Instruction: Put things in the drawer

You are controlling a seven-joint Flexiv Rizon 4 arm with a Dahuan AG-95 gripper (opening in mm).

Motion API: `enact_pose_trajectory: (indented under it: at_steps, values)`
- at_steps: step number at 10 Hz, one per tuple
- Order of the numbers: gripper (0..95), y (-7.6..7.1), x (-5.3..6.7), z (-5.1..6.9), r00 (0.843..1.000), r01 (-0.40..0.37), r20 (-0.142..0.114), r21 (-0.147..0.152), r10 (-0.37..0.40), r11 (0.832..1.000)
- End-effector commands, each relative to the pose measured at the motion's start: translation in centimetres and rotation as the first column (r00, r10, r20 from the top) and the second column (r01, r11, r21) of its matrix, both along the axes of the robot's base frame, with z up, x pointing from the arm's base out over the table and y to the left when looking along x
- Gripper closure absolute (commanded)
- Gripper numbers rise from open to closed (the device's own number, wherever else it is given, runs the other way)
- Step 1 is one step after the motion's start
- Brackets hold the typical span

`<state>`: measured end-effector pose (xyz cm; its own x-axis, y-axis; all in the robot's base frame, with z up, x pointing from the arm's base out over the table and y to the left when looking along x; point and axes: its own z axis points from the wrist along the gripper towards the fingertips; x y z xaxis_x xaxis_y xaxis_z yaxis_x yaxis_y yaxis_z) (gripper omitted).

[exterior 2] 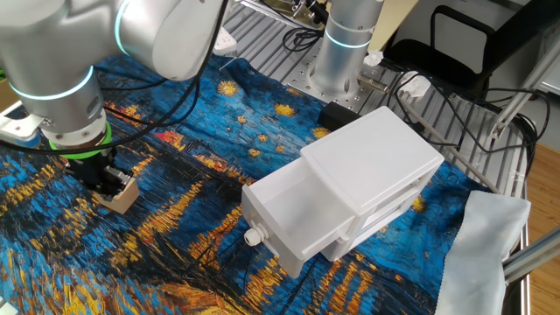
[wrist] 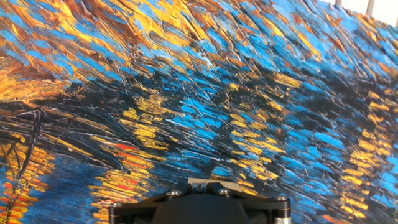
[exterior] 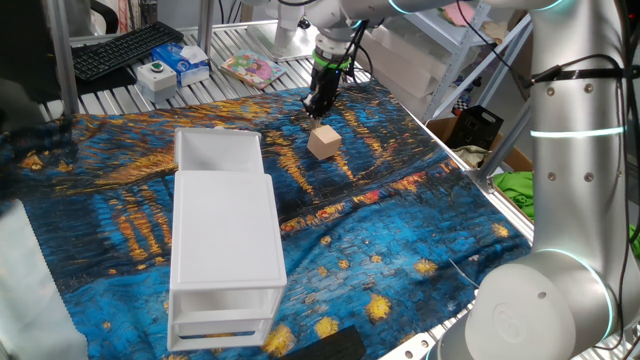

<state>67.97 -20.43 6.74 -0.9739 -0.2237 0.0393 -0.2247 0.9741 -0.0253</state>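
Note:
The small tan wooden cube rests on the blue and yellow painted cloth, far side of the table. My gripper hangs directly over it, shut, with the fingertips at the cube's top edge. The other fixed view shows the cube just under and beside the gripper; I cannot tell if they touch. In the hand view the shut gripper shows at the bottom edge with a tan sliver of the cube behind it. The white cabinet has its top drawer pulled out and bare inside.
A keyboard, a blue box, a white button unit and a colourful booklet lie beyond the cloth. A white rag hangs at the table edge. The arm's grey base stands at the near right.

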Motion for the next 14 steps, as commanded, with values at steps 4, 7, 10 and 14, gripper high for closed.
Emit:
enact_pose_trajectory:
  at_steps: [4,7,10,14]
  values:
    - [38.0,-0.4,0.2,0.2,0.999,0.043,-0.026,0.000,-0.043,0.999]
    - [19.0,-1.0,0.0,0.3,0.998,0.056,-0.030,0.001,-0.056,0.998]
    - [0.0,-1.6,-0.4,0.6,0.998,0.060,-0.035,-0.001,-0.060,0.998]
    - [0.0,-2.1,-0.8,0.3,0.998,0.049,-0.042,0.000,-0.049,0.999]
